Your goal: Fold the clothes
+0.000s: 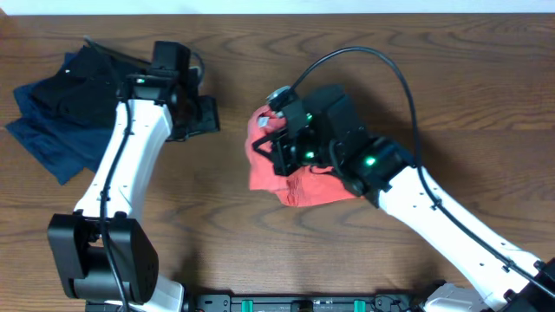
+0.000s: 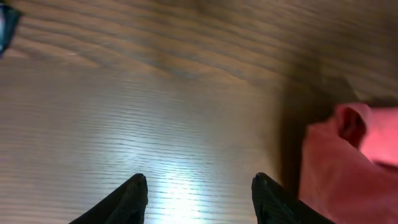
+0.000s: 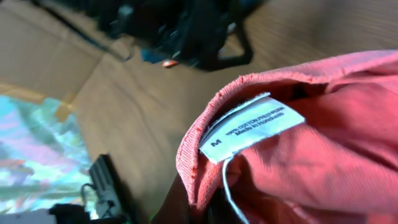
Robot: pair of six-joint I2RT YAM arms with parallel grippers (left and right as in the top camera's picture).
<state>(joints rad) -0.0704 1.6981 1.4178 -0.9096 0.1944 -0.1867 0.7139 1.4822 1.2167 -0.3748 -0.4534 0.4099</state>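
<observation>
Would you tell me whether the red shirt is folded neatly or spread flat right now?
Neither: the shirt is bunched and crumpled, with its neck tag showing at the collar.

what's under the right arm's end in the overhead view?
The bunched coral T-shirt, held up by its collar in the right gripper. The wrist view shows its collar and white neck tag. The right arm covers the cloth directly below it, but overhead the jaws can be seen.
</observation>
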